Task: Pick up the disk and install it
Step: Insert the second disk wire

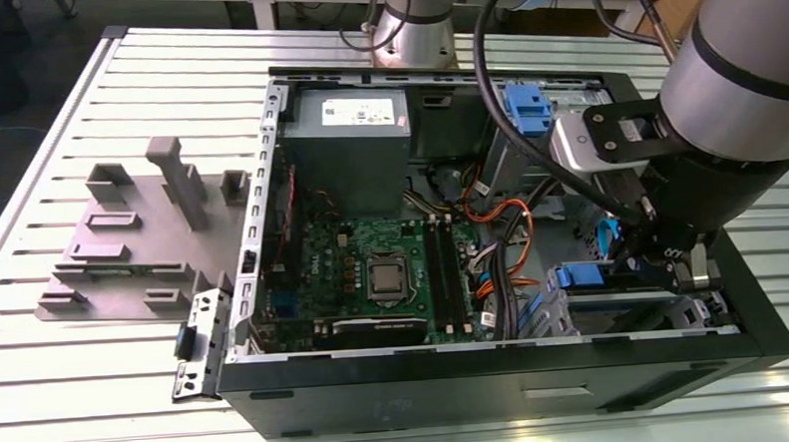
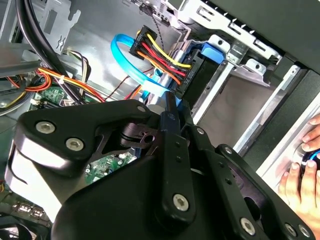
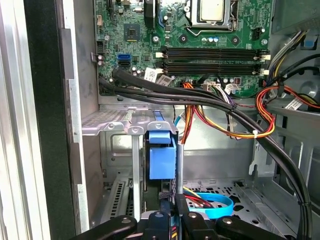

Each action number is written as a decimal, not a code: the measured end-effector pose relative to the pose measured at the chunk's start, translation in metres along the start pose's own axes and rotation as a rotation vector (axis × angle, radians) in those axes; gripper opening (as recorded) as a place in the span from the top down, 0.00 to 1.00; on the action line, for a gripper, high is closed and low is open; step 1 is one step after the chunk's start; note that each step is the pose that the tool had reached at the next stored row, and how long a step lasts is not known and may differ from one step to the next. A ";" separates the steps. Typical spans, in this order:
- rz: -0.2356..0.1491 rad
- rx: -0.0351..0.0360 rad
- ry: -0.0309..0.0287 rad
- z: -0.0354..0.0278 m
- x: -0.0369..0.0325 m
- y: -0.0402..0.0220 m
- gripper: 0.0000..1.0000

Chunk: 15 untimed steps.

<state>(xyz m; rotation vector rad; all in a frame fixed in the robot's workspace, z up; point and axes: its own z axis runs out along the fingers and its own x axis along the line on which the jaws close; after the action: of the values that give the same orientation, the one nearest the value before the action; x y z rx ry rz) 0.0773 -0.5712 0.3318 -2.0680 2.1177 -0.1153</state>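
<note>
The disk (image 1: 581,275) stands on edge in the silver drive bay at the front corner of the open computer case, on the exterior view's right. Its blue plastic rail end (image 3: 162,152) shows between the bay's metal walls in the first wrist view. My gripper (image 1: 658,259) reaches down into that corner from above. In the second wrist view its fingers (image 2: 170,115) stand close together, shut against the disk's blue rail (image 2: 184,106). The gripper (image 3: 172,216) sits directly in line with the slot. A black power plug with coloured wires (image 2: 162,55) and a blue flat cable (image 2: 125,55) lie beside the disk.
The green motherboard (image 1: 384,271) covers part of the case floor, and thick black and orange cables (image 3: 225,112) cross just beside the bay. A grey power supply (image 1: 351,133) and a second cage with a blue latch (image 1: 529,110) sit at the back. A person's hand (image 2: 300,172) rests outside the case. A grey fixture (image 1: 129,243) lies on the table.
</note>
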 end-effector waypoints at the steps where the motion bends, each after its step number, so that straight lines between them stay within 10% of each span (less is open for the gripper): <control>1: 0.000 0.0000 -0.0002 0.0001 0.0003 0.0000 0.84; 15: 0.000 0.0000 -0.0029 0.0027 0.0019 0.0004 0.84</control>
<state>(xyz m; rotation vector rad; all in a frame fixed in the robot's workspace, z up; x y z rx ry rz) 0.0773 -0.5729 0.3289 -2.0664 2.1165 -0.1121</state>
